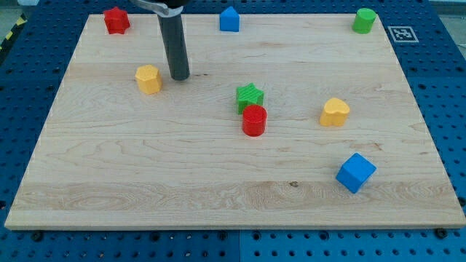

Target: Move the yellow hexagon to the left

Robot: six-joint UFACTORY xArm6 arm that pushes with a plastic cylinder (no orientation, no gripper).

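Observation:
The yellow hexagon [148, 78] lies on the wooden board [145, 167] in its upper left part. My tip [180, 76] stands on the board just to the right of the hexagon, a small gap apart from it. The dark rod rises from the tip to the view's top.
A red block [116, 20] sits at the top left, a blue house-shaped block [229, 19] at the top middle, a green cylinder [364, 20] at the top right. A green star [250, 96] touches a red cylinder [255, 120] mid-board. A yellow heart [335, 112] and blue cube [356, 172] lie right.

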